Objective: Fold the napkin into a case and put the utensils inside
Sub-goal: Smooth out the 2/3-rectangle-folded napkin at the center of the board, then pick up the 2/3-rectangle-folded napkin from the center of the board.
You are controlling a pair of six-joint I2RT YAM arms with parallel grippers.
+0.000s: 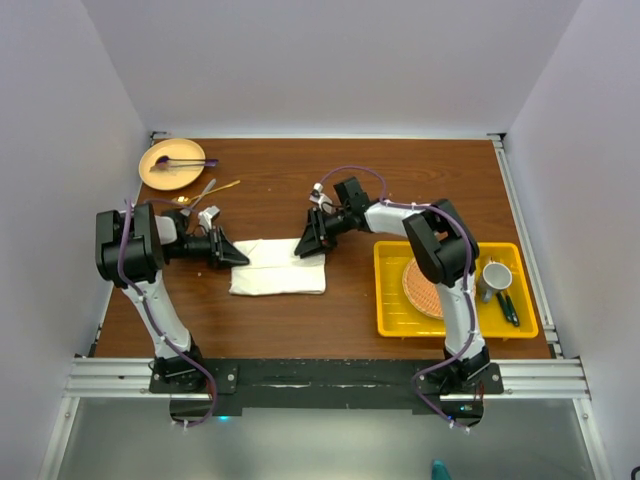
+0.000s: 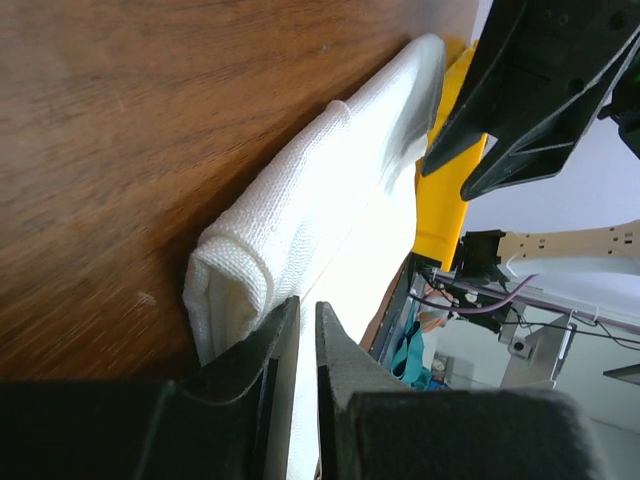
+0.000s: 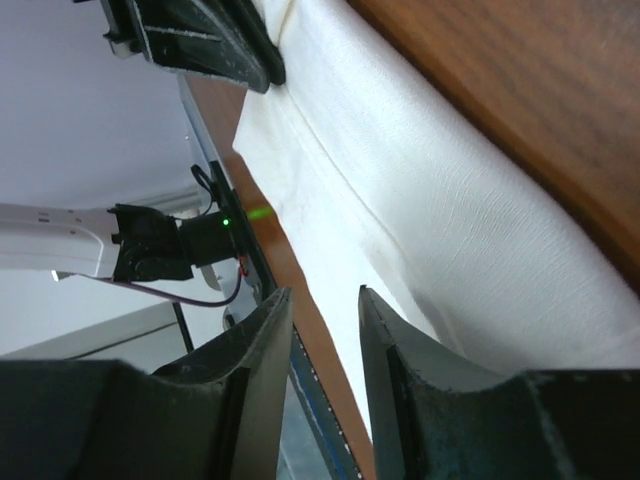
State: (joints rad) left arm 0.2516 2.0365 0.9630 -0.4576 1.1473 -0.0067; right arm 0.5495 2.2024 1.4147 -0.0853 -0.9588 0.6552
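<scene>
The cream-white napkin lies folded into a rectangle mid-table, with a rolled fold along one edge. My left gripper is at the napkin's left end. Its jaws are almost together, and white cloth fills the thin slit between them. My right gripper is at the napkin's far right corner and stands open. One finger rests against the cloth and nothing sits between the jaws. The gold utensils lie on the table behind the left arm.
A tan plate with a purple spoon sits at the far left. At the right, a yellow tray holds the woven orange mat, a mug and green-handled utensils.
</scene>
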